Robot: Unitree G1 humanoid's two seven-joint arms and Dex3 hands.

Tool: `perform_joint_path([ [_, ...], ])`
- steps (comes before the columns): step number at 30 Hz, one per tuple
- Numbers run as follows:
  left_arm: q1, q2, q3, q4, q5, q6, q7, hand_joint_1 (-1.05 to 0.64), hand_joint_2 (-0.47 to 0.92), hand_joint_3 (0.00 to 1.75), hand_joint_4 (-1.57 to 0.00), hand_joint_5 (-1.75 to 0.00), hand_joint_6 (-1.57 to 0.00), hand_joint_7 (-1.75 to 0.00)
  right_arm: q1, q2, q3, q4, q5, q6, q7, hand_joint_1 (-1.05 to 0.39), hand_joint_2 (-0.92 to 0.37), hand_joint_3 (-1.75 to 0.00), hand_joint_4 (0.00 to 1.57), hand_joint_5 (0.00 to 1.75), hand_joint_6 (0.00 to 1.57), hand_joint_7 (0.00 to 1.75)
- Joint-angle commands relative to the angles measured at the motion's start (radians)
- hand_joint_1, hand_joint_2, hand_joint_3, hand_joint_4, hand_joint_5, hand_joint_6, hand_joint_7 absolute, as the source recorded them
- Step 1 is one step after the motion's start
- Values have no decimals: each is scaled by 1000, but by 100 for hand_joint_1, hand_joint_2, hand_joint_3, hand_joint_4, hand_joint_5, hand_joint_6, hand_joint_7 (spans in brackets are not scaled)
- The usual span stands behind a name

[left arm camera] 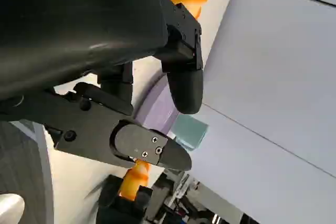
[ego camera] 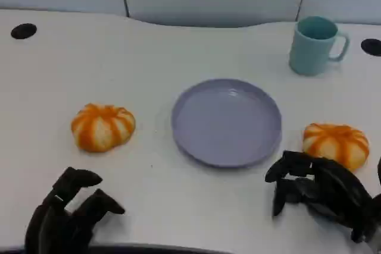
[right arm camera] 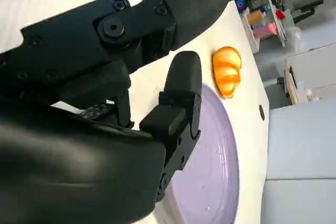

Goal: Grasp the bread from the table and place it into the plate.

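Desk (ego camera: 178,52) of pale white carries everything in this scene, with a lavender plate (ego camera: 227,121) bare at its centre and ready to receive a load. Two orange-striped bread rolls flank it: the left bread (ego camera: 103,127) sits well apart from the plate on the robot's left side, while the right bread (ego camera: 336,144) lies near the plate's right edge. A teal mug (ego camera: 314,46) stands behind, toward the far right. The right hand (ego camera: 318,191) hovers just in front of the right bread, fingers apart and holding nothing; the left hand (ego camera: 68,212) is raised at the near edge, likewise loose and holding nothing. Judging from this layout, the right hand looks best placed to start: it should probably move forward over the right bread, spread wide enough to span the soft dome, and close gently so the roll is not crushed. The carry to the plate is short, and the release is likely safest over the plate's middle, low down, so the bread does not roll off.
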Motion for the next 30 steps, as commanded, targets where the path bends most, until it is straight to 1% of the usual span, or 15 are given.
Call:
perform_joint_path([
  [1,-4,14,10,5,-10,-16,-20,-49,90,2,-39,-175,-29,-150,22,-15,-5,38,-14,25,-13,-55,-92,-4,62,148,74,97],
  [5,-5,13,12,7,-9,-19,-22,-49,90,1,-40,-175,-31,-148,24,-18,2,38,-28,7,-29,-56,-92,-4,62,148,75,97],
  [8,-2,15,8,-2,1,-15,-8,-52,89,1,-41,-175,-31,-148,22,-15,-1,26,-19,31,-21,-56,-92,-4,61,147,75,97],
  [12,1,15,8,-9,4,-13,0,-50,90,1,-40,-175,-29,-150,26,-12,-8,25,-7,16,4,-54,-92,-6,61,148,73,97],
  [16,-1,20,7,-7,8,-11,0,-52,90,1,-40,-175,-28,-151,26,-15,-2,23,-17,11,-5,-55,-92,-7,61,148,73,97],
  [19,-2,18,10,-3,3,-15,-7,-51,90,1,-40,-175,-27,-151,27,-12,-6,13,-9,27,-2,-54,-92,-6,61,149,73,98],
  [26,-6,19,13,-5,1,-18,-2,-52,90,1,-43,-175,-30,-150,31,-10,0,6,-17,23,-11,-53,-92,-7,60,150,72,100],
  [30,-7,14,14,-21,23,-76,14,-51,91,1,-42,-175,-31,-147,34,-2,4,-6,-18,28,-15,-52,-92,-6,60,151,71,101],
])
